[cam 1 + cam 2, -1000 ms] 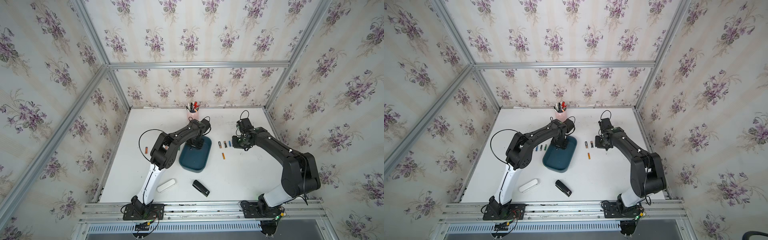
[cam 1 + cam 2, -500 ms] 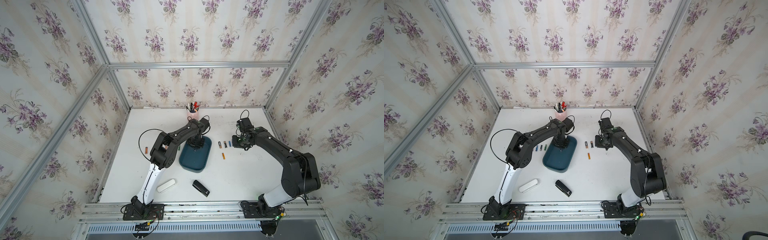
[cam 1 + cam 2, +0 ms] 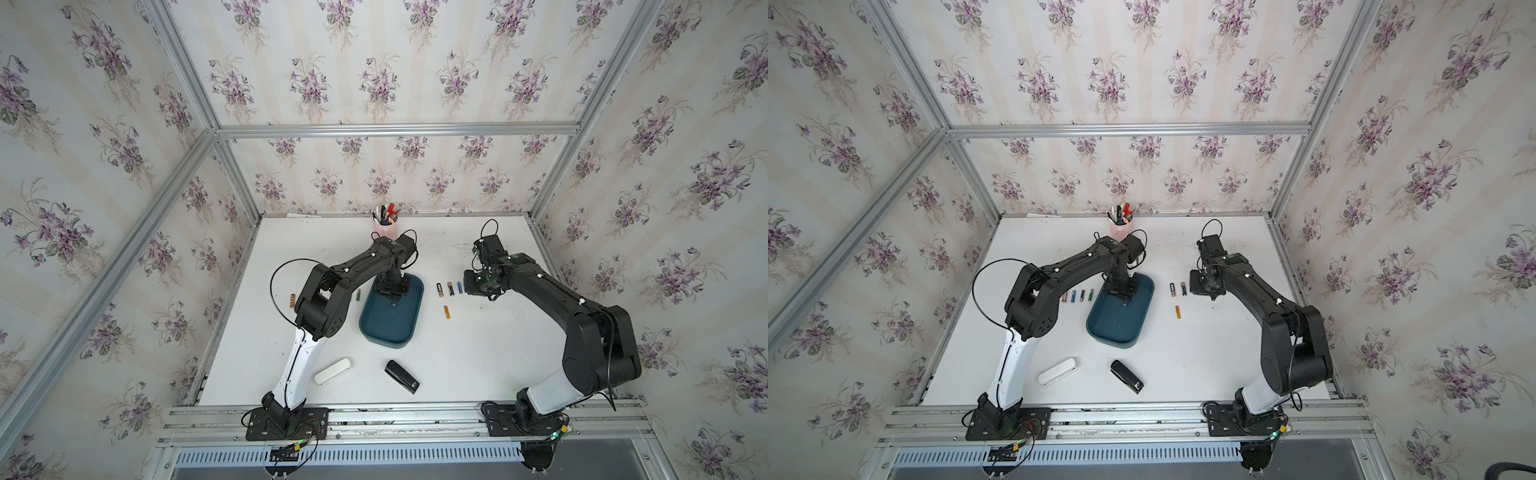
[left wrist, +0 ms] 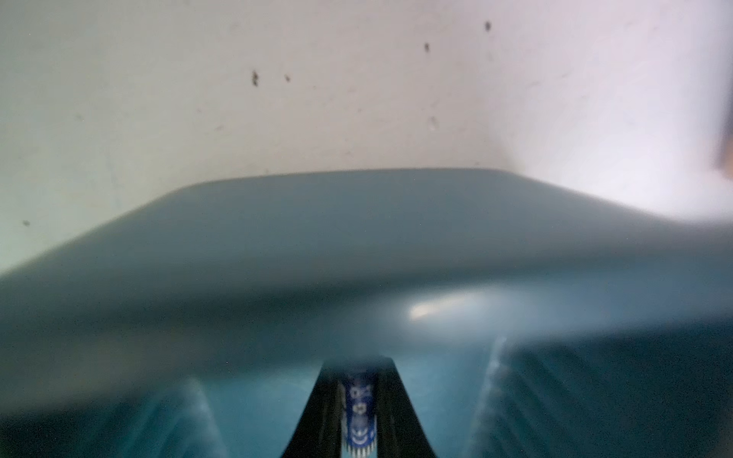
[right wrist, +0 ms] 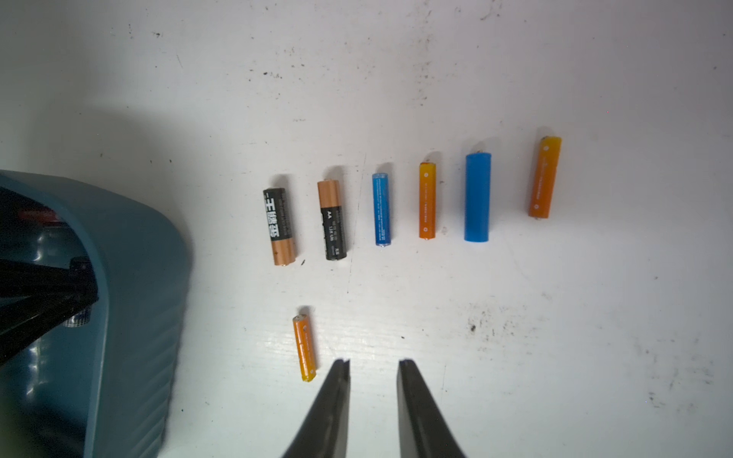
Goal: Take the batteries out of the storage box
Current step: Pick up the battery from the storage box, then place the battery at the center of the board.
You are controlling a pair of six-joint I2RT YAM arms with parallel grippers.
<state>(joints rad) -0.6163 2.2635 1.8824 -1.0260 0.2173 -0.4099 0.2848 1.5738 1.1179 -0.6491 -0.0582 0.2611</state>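
Now, inside the storage box [image 3: 390, 328], at its far end: a blue-printed battery [image 4: 358, 412], pinched between the pressed-together fingers of the left hand [image 4: 358, 366]. On the white desk [image 5: 515, 357] right of the box: a row of six batteries [image 5: 380, 209] and a lone orange battery [image 5: 304, 348]. Just beside that one, the right hand [image 5: 374, 363], slightly spread and empty. Left of the box, a short row of cells [image 3: 1074, 296].

Seven batteries [image 5: 381, 210] lie on the table [image 5: 555, 317] right of the storage box [image 5: 135, 277]
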